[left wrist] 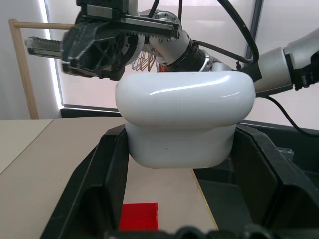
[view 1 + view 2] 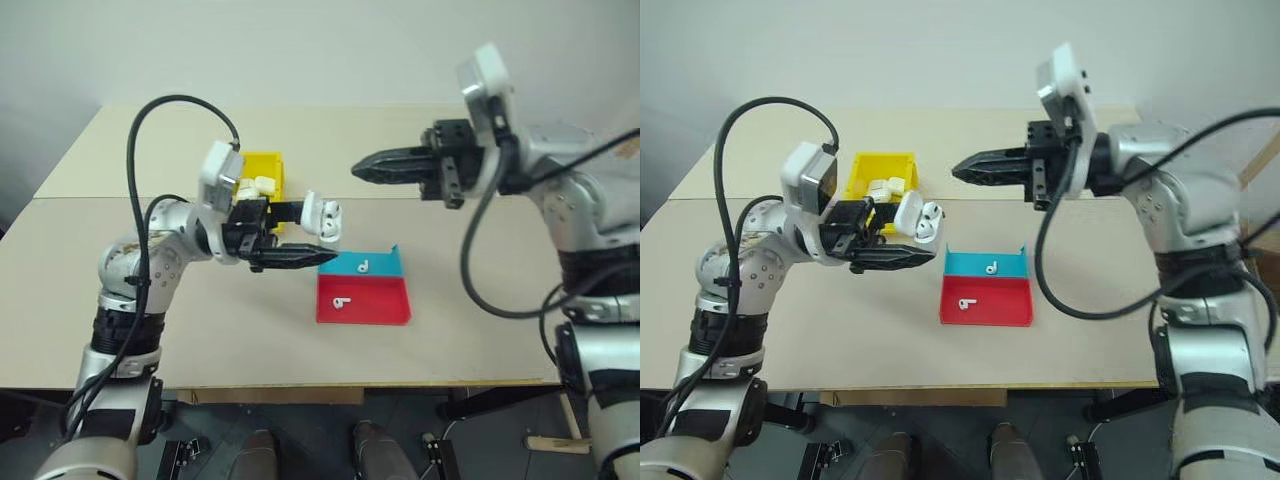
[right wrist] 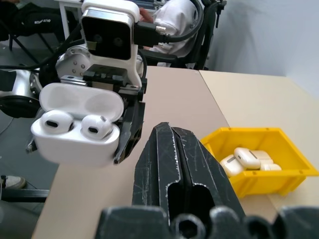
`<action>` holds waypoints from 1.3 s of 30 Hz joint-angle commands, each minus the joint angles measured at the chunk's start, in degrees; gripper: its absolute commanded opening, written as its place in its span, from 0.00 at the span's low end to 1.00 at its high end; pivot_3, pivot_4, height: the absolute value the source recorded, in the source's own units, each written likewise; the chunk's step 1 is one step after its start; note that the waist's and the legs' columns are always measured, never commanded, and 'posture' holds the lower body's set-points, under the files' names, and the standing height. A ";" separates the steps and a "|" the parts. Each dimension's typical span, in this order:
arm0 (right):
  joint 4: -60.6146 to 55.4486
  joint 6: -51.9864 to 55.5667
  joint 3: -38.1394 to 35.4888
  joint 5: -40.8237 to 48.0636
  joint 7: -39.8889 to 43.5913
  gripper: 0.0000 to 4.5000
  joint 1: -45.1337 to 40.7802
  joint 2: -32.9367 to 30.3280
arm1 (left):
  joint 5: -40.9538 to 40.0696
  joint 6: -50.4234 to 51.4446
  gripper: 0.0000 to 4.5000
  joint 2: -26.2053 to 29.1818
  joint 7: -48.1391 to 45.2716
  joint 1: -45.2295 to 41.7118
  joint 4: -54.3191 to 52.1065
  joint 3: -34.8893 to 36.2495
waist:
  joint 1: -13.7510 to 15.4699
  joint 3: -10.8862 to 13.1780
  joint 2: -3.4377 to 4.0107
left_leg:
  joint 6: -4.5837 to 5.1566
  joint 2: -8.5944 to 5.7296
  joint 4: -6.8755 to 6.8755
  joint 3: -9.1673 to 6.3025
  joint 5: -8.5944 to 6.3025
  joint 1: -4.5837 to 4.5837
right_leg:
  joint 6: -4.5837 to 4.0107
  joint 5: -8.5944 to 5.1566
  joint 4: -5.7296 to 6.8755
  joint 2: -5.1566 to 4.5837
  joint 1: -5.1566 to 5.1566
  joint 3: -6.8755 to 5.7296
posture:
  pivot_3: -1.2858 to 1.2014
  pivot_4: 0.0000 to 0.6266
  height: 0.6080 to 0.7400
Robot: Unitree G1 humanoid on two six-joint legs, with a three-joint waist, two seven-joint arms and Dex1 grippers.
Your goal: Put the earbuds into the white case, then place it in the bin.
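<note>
Case: my left gripper (image 2: 290, 258) clamps the case (image 3: 75, 127) in mid-air, lid up, both earbuds (image 3: 79, 124) seated.
Handling: I judge it light, stiff, slick; grip the body's flanks.
Right gripper (image 2: 375, 167): clenched, empty.
Bin (image 3: 259, 174): holds other cases.
Surface: tan table (image 2: 200, 340), white wall.

Head stereo pair looks down over the table (image 2: 200, 330); wrist views face each other closely, apparently sharing the white case (image 3: 75, 137).
</note>
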 commanded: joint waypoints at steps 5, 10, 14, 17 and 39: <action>3.78 -6.63 1.10 -4.51 9.69 0.01 -6.00 3.41 | -1.40 1.30 0.62 -0.18 2.93 0.87 -5.04 -0.12 | 0.11 0.01 0.01 | 0.00 0.00 0.00 0.00 0.00 0.00 | 0.00 0.00 0.01 0.00 -0.01 -0.01 | 0.52 0.24 1.00; 6.09 -10.11 3.47 -7.44 15.75 0.01 -8.42 5.98 | -1.25 1.25 0.62 0.44 2.18 0.95 -4.56 -0.04 | 0.04 0.01 0.02 | 0.00 0.00 0.01 0.00 0.00 0.04 | -0.01 0.01 0.06 0.00 0.00 -0.01 | 0.52 0.24 1.00; 8.44 -12.97 5.85 -11.01 17.15 0.01 -10.37 9.08 | -1.11 1.05 0.62 0.56 1.68 0.62 -3.99 -0.11 | -0.05 0.01 0.03 | 0.00 0.00 0.01 0.00 0.00 0.04 | -0.01 0.01 0.06 0.00 -0.01 -0.01 | 0.52 0.24 1.00; 10.41 -14.17 6.14 -11.53 18.93 0.01 -11.76 10.37 | -1.06 1.05 0.62 0.58 1.57 0.63 -3.97 -0.03 | -0.06 0.02 0.03 | -0.01 0.00 0.01 0.00 0.00 0.04 | -0.02 0.01 0.06 0.00 -0.01 -0.02 | 0.52 0.24 1.00; 9.42 -15.42 10.02 0.69 19.47 0.01 -12.40 -0.28 | -0.20 -1.01 0.62 1.78 1.10 0.95 -1.71 1.20 | 0.81 0.03 0.05 | -0.01 0.00 0.01 -0.01 0.00 0.02 | -0.02 0.01 0.04 -0.02 -0.01 -0.03 | 0.52 0.24 1.00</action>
